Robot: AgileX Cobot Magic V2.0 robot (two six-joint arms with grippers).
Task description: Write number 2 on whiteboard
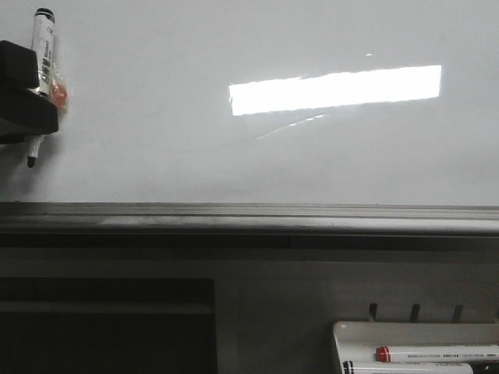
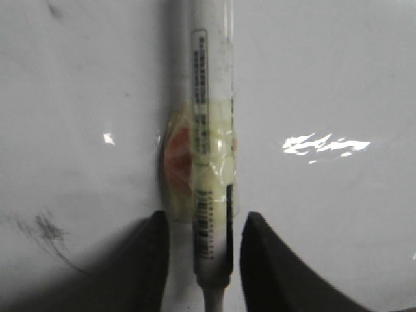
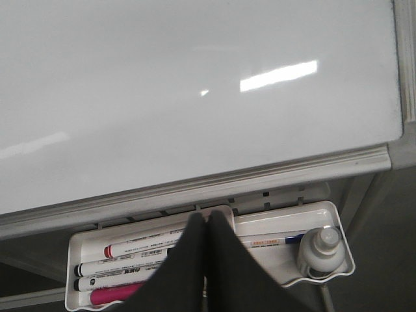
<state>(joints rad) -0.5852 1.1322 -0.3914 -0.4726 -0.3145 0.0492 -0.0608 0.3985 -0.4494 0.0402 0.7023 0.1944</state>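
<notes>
The whiteboard (image 1: 234,156) fills the front view, glossy white, with a grey ledge (image 1: 249,218) along its lower edge. No number 2 shows on it. My left gripper (image 1: 39,92) is at the board's far left, open around a white marker (image 1: 44,47) that is wrapped in tape, its black tip (image 1: 31,161) pointing down. In the left wrist view the marker (image 2: 211,130) runs between the dark fingers (image 2: 153,260) of my left gripper (image 2: 205,218), close to the board (image 2: 325,78). I cannot tell whether the tip touches. My right gripper (image 3: 207,218) is shut and empty.
A white marker tray (image 3: 75,247) hangs under the ledge (image 3: 195,188), below my right gripper. It holds red-capped (image 3: 136,246), black and pink (image 3: 110,296) markers and a small bottle (image 3: 322,247). The tray also shows in the front view (image 1: 343,331). Faint grey smudges (image 2: 45,227) mark the board.
</notes>
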